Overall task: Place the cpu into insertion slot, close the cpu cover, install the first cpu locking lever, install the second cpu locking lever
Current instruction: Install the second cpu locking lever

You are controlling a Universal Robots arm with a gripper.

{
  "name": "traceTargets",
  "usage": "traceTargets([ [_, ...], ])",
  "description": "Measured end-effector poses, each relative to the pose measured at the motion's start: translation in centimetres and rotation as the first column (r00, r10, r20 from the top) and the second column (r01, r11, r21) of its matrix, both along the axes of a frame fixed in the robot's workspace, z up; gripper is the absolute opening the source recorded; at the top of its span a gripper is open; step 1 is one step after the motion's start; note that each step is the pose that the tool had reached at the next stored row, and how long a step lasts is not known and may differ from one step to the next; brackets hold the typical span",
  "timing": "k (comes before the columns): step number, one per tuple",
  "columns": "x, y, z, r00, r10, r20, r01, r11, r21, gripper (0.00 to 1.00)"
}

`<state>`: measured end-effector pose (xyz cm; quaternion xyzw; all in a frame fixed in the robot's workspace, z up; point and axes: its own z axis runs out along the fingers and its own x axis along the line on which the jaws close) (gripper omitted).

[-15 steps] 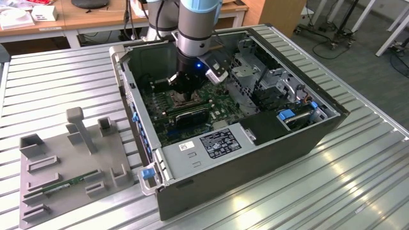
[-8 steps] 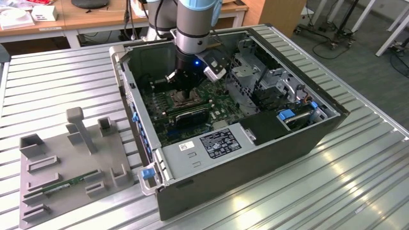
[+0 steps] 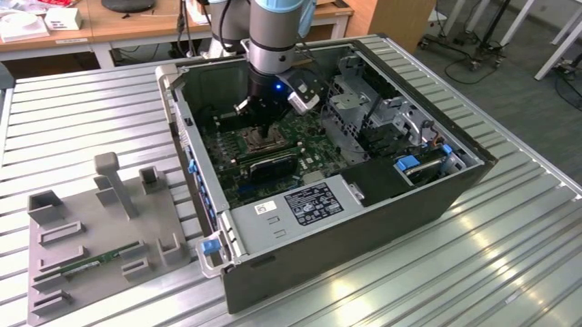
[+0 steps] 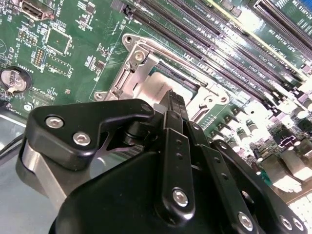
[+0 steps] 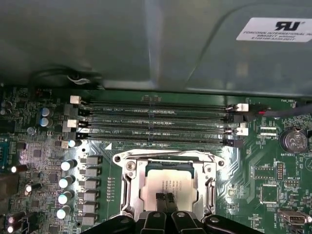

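The pale square cpu (image 5: 171, 184) lies flat in the insertion slot (image 5: 127, 165) on the green board. The silvery cpu cover (image 5: 210, 187) frames it, and the chip's face shows through the cut-out. My gripper (image 5: 165, 199) has its two thin black fingertips shut together, tips on the near edge of the chip's face. In the second wrist view the gripper (image 4: 174, 97) comes down onto the cover (image 4: 127, 73). In the exterior view the gripper (image 3: 262, 136) reaches into the open computer case (image 3: 364, 225) over the slot (image 3: 247, 144).
Long black memory slots (image 5: 156, 122) run just beyond the socket. A row of capacitors (image 5: 68, 180) stands on one side and a coin battery (image 5: 292, 141) on the other. The case wall (image 5: 146, 44) rises behind. A grey fixture (image 3: 100, 238) holding a green memory stick (image 3: 100, 261) sits outside the case.
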<state>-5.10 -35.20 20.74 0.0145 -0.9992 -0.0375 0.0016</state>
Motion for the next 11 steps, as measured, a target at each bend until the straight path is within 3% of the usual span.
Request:
traceTargets([
  [4,-0.01,0.01,0.48,1.0000,0.000,-0.0001,0.000,1.0000,-0.0001,0.11],
  [11,-0.01,0.01,2.11,1.0000,0.000,-0.0001,0.000,1.0000,-0.0002,0.11],
])
